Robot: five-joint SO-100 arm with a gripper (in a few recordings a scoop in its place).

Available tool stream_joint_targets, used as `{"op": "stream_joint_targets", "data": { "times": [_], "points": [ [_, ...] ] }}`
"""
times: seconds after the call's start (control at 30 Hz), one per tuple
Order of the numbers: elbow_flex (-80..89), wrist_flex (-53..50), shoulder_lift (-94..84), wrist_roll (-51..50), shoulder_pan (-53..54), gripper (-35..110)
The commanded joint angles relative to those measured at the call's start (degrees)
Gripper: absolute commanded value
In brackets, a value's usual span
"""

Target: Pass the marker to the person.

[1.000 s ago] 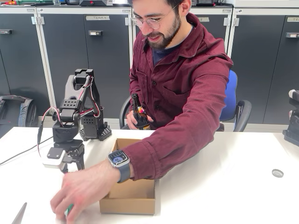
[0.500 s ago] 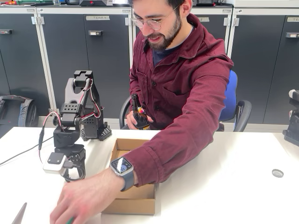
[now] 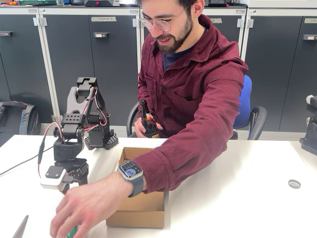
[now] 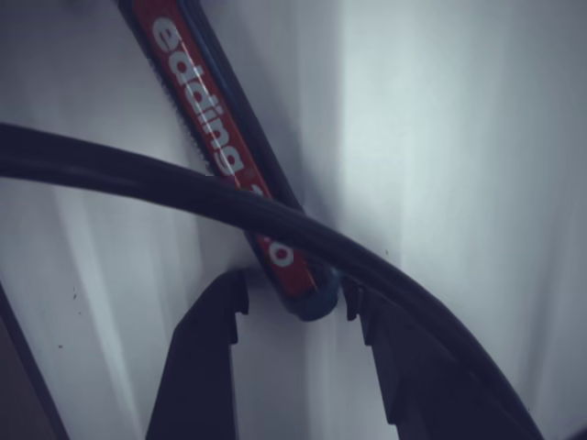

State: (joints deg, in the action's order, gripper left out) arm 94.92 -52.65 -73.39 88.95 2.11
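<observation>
- Wrist view: black two-finger tool (image 4: 292, 307) spread, one finger either side of the rounded end of the thick felt marker (image 4: 215, 137); no clear contact with either finger, nothing pinched.
- Same view: red barrel label with white lettering running from the tool's gap up toward the upper left, lying on the white table (image 4: 440, 165); curved black cable (image 4: 183, 188) crossing in front of the barrel.
- Fixed view: black arm standing at the left of the table (image 3: 237, 198), bent forward, tool (image 3: 67, 187) pointing down near the surface at the near left.
- Fixed view: green tip of the marker (image 3: 72, 231) peeking out beneath the person's (image 3: 193, 89) outstretched hand (image 3: 86, 208) at the near left edge, just in front of the tool.
- Smartwatch (image 3: 131, 172) on that wrist, maroon sleeve reaching across an open brown cardboard box (image 3: 138, 210).
- Other hand wrapped around a brown glass bottle (image 3: 147, 119) held close to the chest, behind the far table edge.
- Small round metal cap (image 3: 294, 184) lying on the right, well apart from everything else.
</observation>
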Motion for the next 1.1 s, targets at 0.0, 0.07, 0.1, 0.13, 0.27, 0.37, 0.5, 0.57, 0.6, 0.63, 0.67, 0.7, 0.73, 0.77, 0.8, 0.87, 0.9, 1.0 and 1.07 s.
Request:
{"op": "stream_joint_targets", "data": {
  "times": [0.0,0.07,0.1,0.13,0.27,0.37,0.5,0.57,0.6,0.63,0.67,0.7,0.73,0.77,0.8,0.87,0.9,1.0,1.07],
  "points": [
    [-4.7,1.1,1.6,-0.4,0.4,23],
    [-5.5,1.5,3.0,-0.6,0.4,23],
    [-6.3,1.5,3.7,-0.7,0.5,23],
    [-7.0,1.3,4.3,-0.7,0.7,23],
    [-9.8,0.5,6.2,-1.1,1.1,23],
    [-10.8,1.2,7.4,-1.4,1.5,22],
    [-13.7,0.4,9.2,-2.5,1.7,12],
    [-15.4,-1.4,9.8,-2.2,1.9,-5],
    [-15.7,-2.1,10.0,-1.8,2.0,-5],
    [-15.9,-2.4,10.2,-1.7,2.1,-5],
    [-15.9,-2.5,10.3,-1.4,2.1,-5],
    [-15.9,-2.3,10.4,-1.4,2.1,-5],
    [-15.7,-1.8,10.4,-1.6,2.2,-5],
    [-15.6,-1.5,10.3,-1.9,2.2,-5],
    [-15.2,-1.2,10.2,-2.1,2.2,-5],
    [-14.3,-0.8,9.5,-2.4,2.1,-5],
    [-13.4,-0.2,9.0,-2.5,2.0,-5],
    [-10.2,0.8,6.4,-2.5,1.7,-5],
    [-8.9,0.9,5.3,-2.3,1.3,-5]
  ]
}}
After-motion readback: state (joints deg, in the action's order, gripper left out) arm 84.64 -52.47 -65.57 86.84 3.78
